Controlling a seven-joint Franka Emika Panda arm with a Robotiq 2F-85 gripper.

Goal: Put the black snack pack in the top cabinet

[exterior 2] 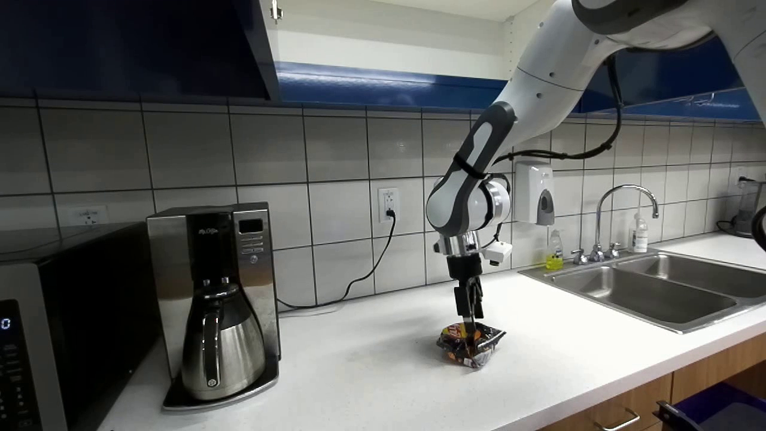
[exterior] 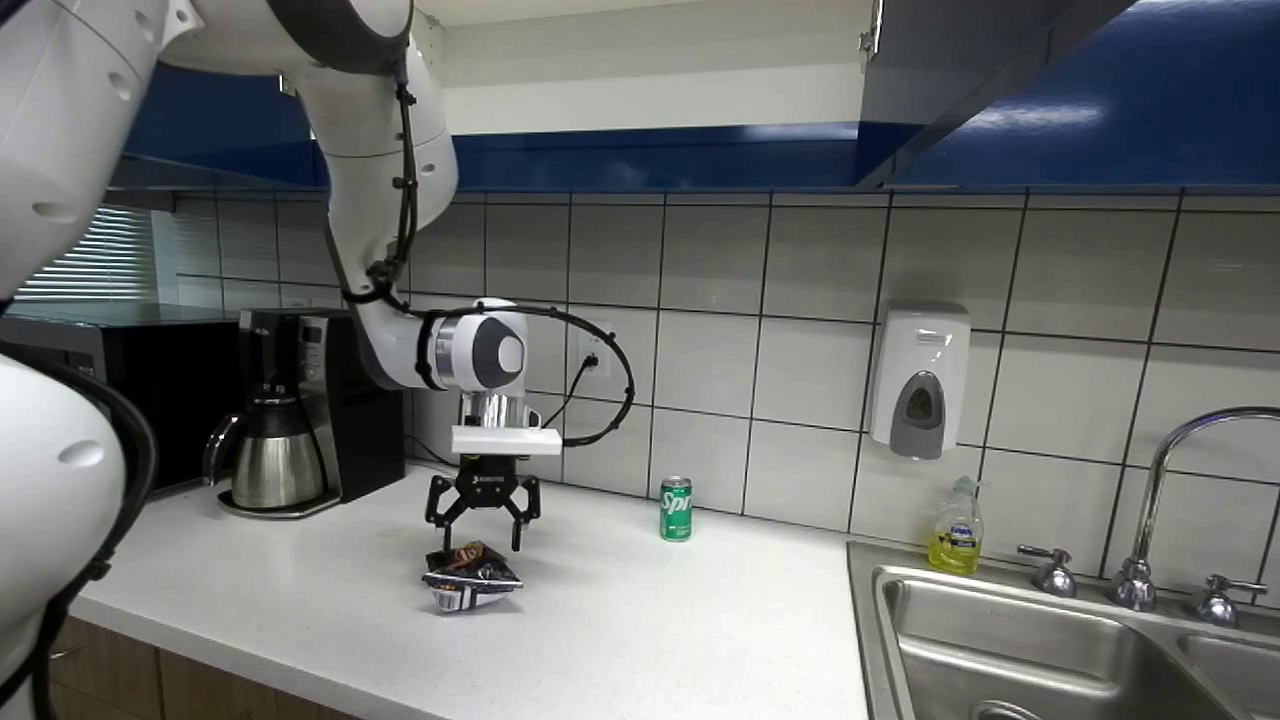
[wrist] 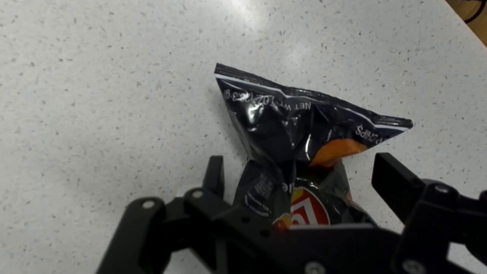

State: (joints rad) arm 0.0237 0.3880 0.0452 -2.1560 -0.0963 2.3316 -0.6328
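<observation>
The black snack pack (wrist: 289, 125) is crinkled black foil with white print, an orange patch and a red-yellow logo. It lies on the white counter in both exterior views (exterior: 472, 585) (exterior 2: 458, 350). My gripper (wrist: 300, 163) points down over it, open, with one finger on each side of the pack in the wrist view. Gaps show between the fingers and the foil. The gripper (exterior: 481, 545) is low at the pack in both exterior views (exterior 2: 470, 326). The gripper body hides the pack's lower part in the wrist view. The top cabinet (exterior: 650, 158) stands open above, white inside, also in an exterior view (exterior 2: 383, 84).
A green can (exterior: 676, 510) stands near the tiled wall. The coffee maker (exterior 2: 224, 311) and microwave (exterior 2: 78, 311) stand at the other side. A sink (exterior: 1010, 640) with a faucet is set in the counter. An open dark blue cabinet door (exterior: 960, 100) juts out above.
</observation>
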